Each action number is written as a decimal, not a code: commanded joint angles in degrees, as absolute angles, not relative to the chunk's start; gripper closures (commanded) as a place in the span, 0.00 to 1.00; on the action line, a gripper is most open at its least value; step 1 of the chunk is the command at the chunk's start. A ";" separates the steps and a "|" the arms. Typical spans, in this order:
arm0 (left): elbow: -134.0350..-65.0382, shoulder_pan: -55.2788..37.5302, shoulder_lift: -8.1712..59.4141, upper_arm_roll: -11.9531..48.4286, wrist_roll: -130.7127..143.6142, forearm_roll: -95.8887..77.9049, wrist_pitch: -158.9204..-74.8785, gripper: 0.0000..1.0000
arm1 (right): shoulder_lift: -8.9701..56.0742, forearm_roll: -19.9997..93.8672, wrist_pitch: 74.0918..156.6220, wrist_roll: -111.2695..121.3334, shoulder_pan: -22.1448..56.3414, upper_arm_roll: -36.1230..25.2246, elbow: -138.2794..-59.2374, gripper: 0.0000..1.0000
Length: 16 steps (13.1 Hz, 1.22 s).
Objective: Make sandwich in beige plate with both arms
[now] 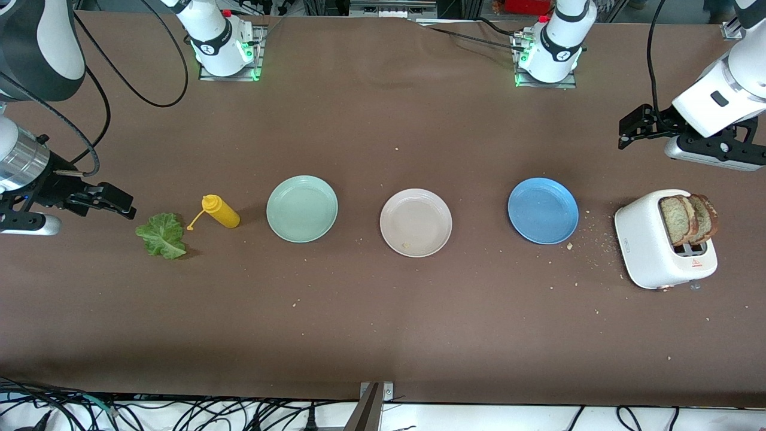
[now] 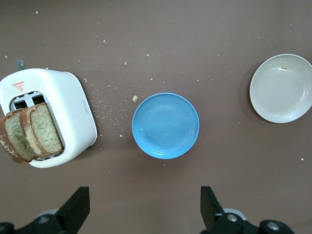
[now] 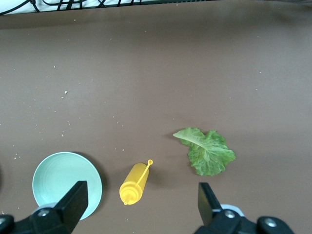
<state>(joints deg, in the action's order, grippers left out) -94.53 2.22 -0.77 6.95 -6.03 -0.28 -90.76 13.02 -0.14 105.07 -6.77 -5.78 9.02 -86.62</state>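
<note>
The beige plate (image 1: 416, 222) lies bare in the middle of the table; it also shows in the left wrist view (image 2: 282, 87). Two brown toast slices (image 1: 688, 218) stand in the slots of a white toaster (image 1: 652, 251) at the left arm's end, also seen in the left wrist view (image 2: 31, 134). A green lettuce leaf (image 1: 161, 235) lies at the right arm's end and shows in the right wrist view (image 3: 207, 151). My left gripper (image 1: 625, 134) hangs open and empty over the table near the toaster (image 2: 145, 209). My right gripper (image 1: 122, 206) hangs open and empty beside the lettuce (image 3: 141, 207).
A yellow squeeze bottle (image 1: 220, 211) stands upright between the lettuce and a mint-green plate (image 1: 302, 209). A blue plate (image 1: 543, 210) lies between the beige plate and the toaster. Crumbs are scattered around the toaster.
</note>
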 commanded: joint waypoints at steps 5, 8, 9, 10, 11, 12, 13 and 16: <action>-94.22 2.37 -0.62 7.03 -6.86 0.09 -90.00 0.00 | 12.83 0.09 104.33 -5.80 -6.24 9.14 -86.66 0.00; -94.22 2.46 -0.62 7.03 -7.03 0.09 -90.00 0.00 | 12.75 0.18 104.33 -5.80 -6.15 9.14 -86.66 0.00; -94.22 2.46 -0.62 7.03 -7.12 0.09 -89.74 0.00 | 12.74 0.18 104.33 -5.71 -6.15 9.23 -86.66 0.00; -94.22 2.55 -0.62 7.03 -7.21 0.09 -89.48 0.00 | 12.74 0.18 104.33 -5.71 -6.24 9.14 -86.66 0.00; -94.22 2.55 -0.62 6.94 -7.21 0.09 -89.39 0.00 | 12.74 0.18 104.33 -5.63 -6.24 9.14 -86.66 0.00; -94.22 2.55 -0.62 6.94 -7.21 0.09 -89.38 0.00 | 12.66 0.18 103.98 -5.71 -6.24 9.14 -86.66 0.00; -94.31 2.55 -0.62 6.94 -7.21 0.09 -89.38 0.00 | 12.66 0.18 102.76 -5.97 -6.24 9.14 -86.66 0.00; -94.31 2.81 -0.70 6.94 -7.21 0.09 -89.38 0.00 | 12.74 -0.17 103.18 -5.80 -6.24 9.14 -86.92 0.00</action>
<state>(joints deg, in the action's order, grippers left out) -94.53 2.29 -0.44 6.91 -6.03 -0.28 -90.02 13.04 -0.16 103.71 -6.51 -5.79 8.96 -86.78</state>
